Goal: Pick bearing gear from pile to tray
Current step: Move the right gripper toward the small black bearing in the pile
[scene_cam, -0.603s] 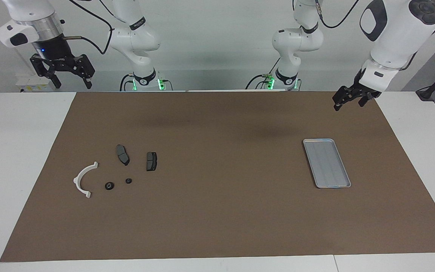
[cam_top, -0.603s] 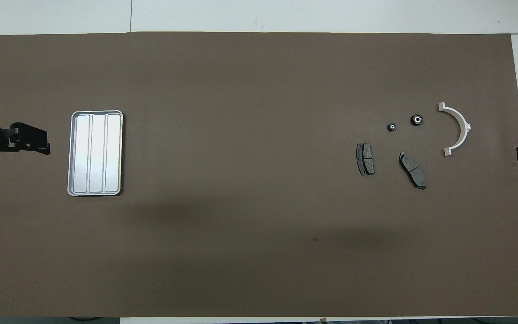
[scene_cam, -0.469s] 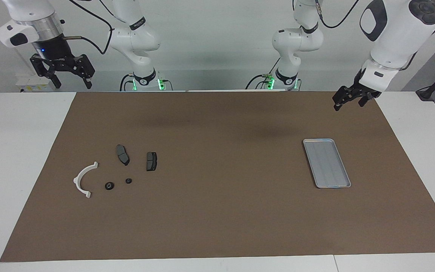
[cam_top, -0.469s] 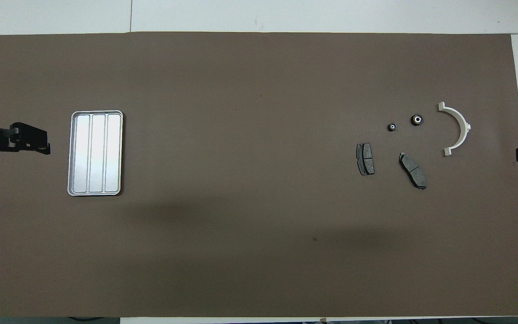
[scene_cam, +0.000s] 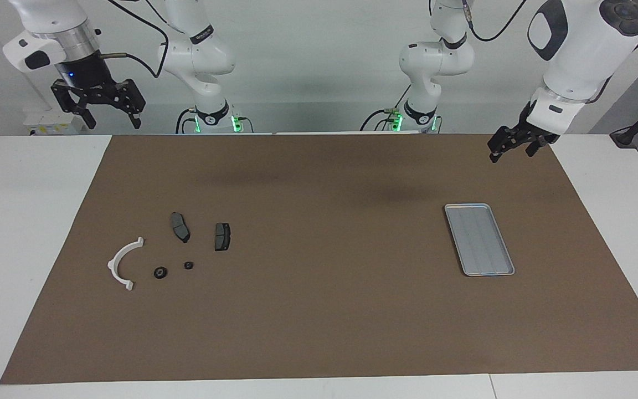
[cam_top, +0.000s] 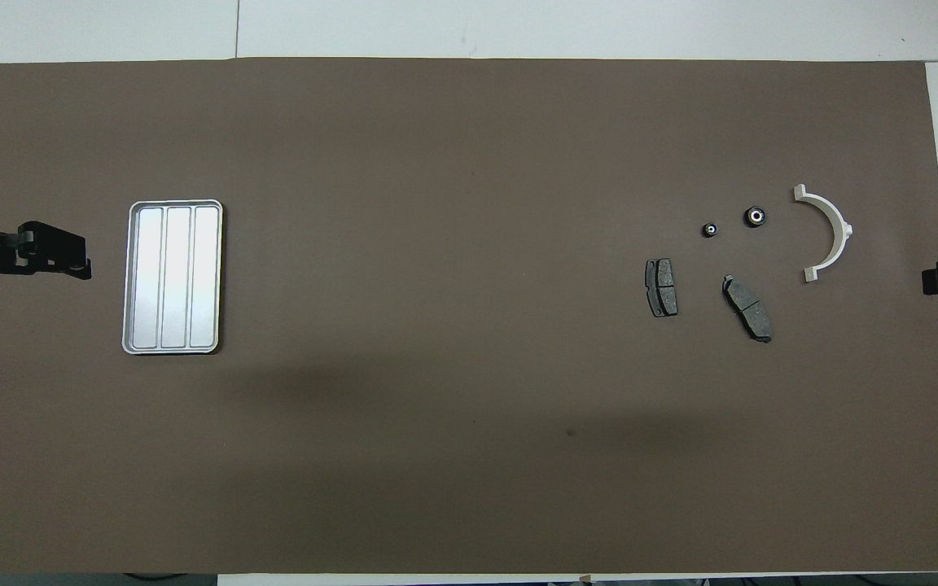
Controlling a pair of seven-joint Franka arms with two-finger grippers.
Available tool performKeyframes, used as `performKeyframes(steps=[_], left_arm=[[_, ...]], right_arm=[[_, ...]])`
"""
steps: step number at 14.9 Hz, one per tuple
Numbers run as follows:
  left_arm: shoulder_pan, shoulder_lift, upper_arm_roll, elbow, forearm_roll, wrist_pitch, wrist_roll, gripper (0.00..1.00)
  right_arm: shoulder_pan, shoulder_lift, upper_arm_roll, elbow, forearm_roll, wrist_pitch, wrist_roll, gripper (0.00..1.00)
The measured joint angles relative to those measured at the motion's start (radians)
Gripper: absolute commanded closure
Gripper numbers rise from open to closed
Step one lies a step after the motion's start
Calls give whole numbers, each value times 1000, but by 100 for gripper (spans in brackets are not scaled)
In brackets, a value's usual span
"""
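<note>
Tabletop parts unmoved; right hand [scene_cam: 111, 116] (seemingly open) has shifted inward.

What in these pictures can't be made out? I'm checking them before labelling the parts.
- Two small black round pieces: too small in both views to tell which is a bearing or gear.
- Right gripper: overhead view's edge cuts it off.
- Left gripper: partly cut off by the overhead view's edge.
- Tray: nothing hidden.

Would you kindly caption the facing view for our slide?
Both arms raised, open right gripper and left gripper empty; pile and tray untouched.
</note>
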Motion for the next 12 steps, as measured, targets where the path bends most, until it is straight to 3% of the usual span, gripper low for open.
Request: performKeyframes(steps=[7, 12], left_arm=[[0, 0, 0, 0, 0, -1, 0, 0], [-1, 0, -3, 0, 0, -2, 0, 0]], right_arm=[[2, 17, 0, -44, 0, 49, 1, 1], [-6, 145, -2, -87, 0, 217, 0, 3]])
